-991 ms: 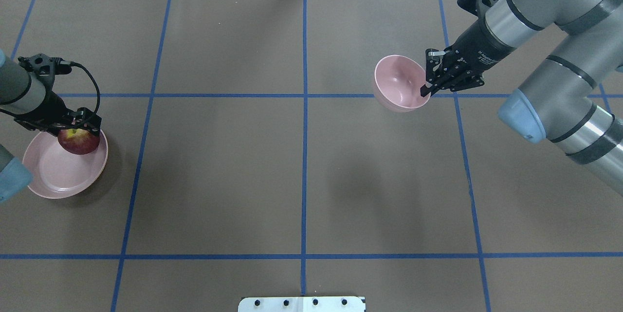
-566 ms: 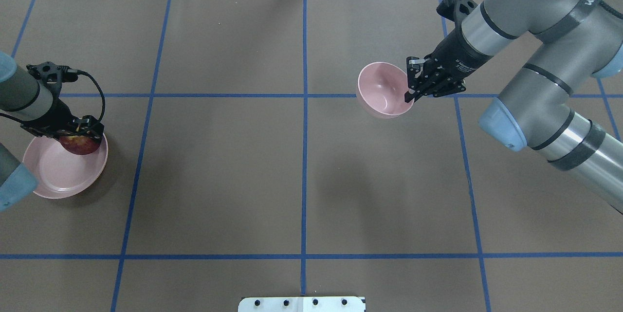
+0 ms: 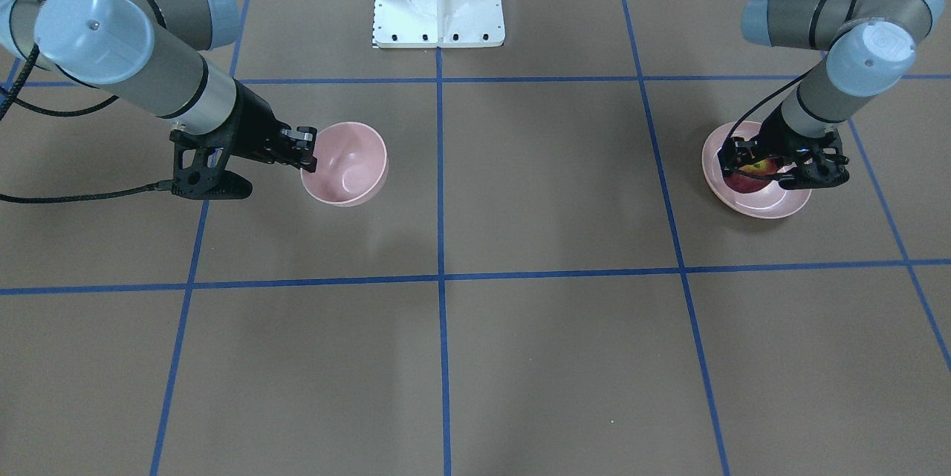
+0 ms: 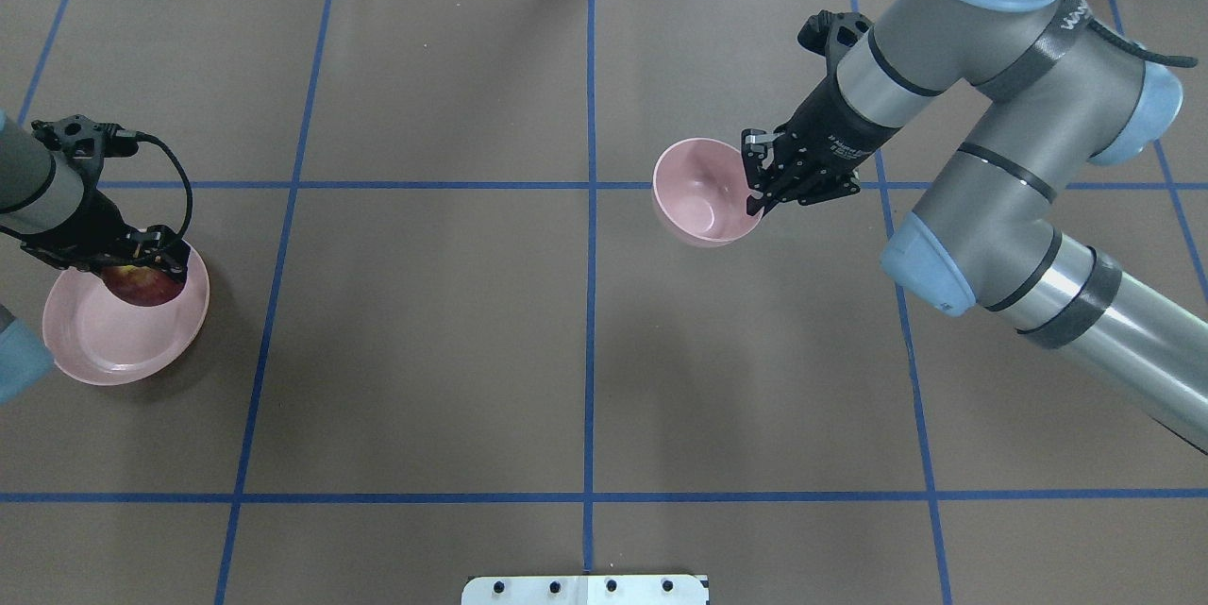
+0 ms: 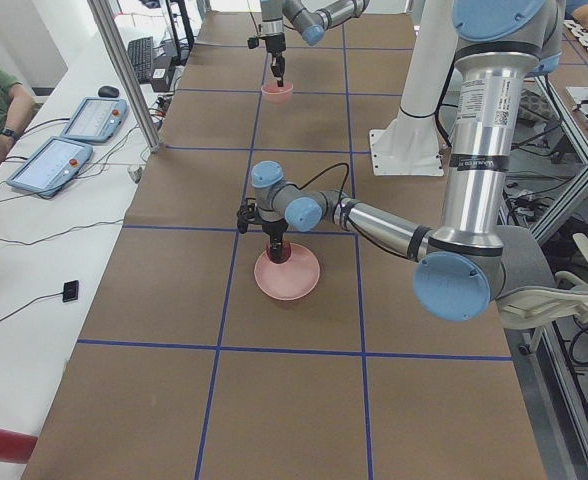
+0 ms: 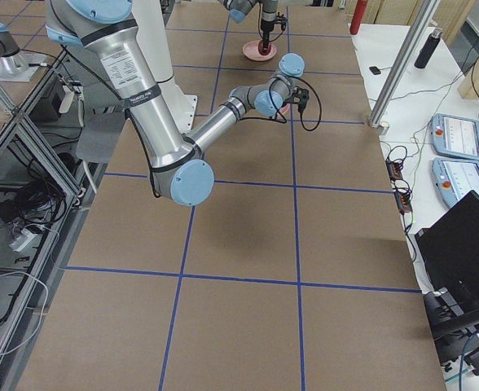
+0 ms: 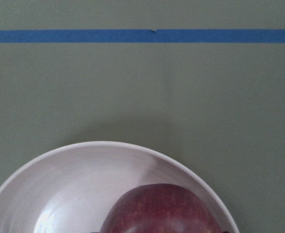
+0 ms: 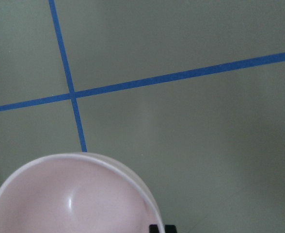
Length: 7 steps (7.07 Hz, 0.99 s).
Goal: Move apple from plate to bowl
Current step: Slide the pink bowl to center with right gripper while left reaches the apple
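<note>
Apple sits in the plate, directly between the left gripper's fingers. They straddle it from above, one on each flank. The wrist view shows the tips right at its sides, but I can't tell if they've clamped. Reads as the pick step: vertical approach so the apple lifts clear of the plate's lip. Further right, the bowl hangs tilted, with the right gripper pinching the near rim, one finger inside and one outside. Probably offered mid-table as the drop target, cutting the left arm's carry. Apple is well apart from those fingers.
</note>
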### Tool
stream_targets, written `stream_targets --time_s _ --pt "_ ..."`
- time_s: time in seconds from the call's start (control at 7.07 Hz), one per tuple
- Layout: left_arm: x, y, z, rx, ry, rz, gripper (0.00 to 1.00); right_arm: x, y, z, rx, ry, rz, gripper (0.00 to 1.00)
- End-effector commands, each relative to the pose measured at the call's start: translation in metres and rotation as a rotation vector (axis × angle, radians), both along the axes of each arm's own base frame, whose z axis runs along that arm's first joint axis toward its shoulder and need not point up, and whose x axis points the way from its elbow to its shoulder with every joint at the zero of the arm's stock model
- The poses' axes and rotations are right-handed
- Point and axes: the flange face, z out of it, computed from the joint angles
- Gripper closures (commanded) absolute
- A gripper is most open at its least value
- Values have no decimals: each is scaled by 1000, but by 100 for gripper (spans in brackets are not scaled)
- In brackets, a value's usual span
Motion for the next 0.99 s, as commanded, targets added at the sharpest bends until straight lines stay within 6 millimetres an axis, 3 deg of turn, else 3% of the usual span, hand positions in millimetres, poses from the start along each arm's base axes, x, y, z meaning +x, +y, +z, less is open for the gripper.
stream_targets --time_s 0.0,0.14,0.28,0.57,0.85 --pt "-2 2 -82 -9 -12 24 100 -53 26 2 43 52 -17 100" --pt "9 -12 -119 -16 -13 23 100 -89 24 -3 62 85 -15 100" --pt "9 -11 -135 -4 4 17 100 -122 17 -6 71 117 -13 100" --pt "13 -10 -142 -25 38 32 100 -159 -9 -22 70 144 -8 100" --pt "14 -11 -147 -26 45 25 100 -174 -25 -22 94 157 21 100"
